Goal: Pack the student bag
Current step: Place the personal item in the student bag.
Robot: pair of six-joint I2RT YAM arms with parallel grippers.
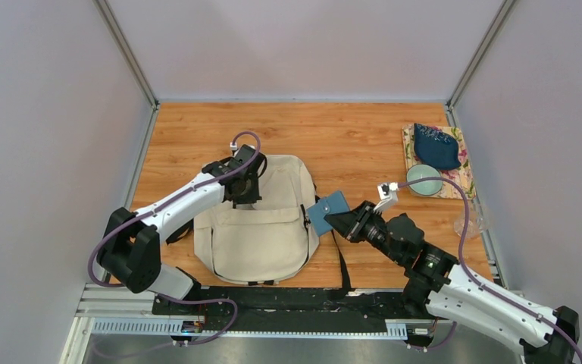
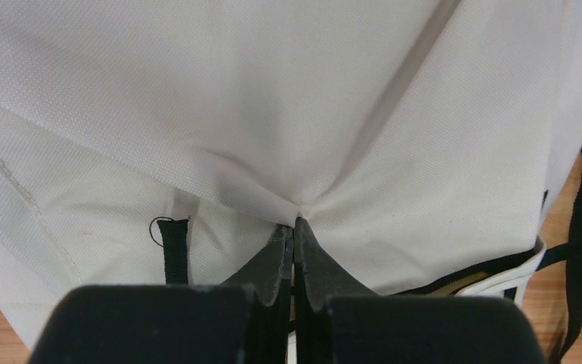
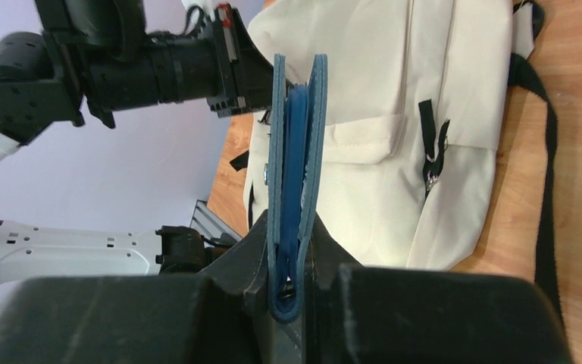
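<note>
Student bag [image 1: 265,231] lies under the left claw [image 2: 295,225], cloth pinched; right claw [image 3: 294,239] grips teal wallet [image 1: 328,210].

Cream canvas student bag [image 1: 261,231], flat, front-up

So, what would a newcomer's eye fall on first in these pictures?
First, the large cream canvas backpack lying flat at the front edge of the wooden table, left of centre. The left tool is shut on a pinch of its fabric near the bag's middle, and the right tool grips a small teal wallet at the bag's right edge.
</note>
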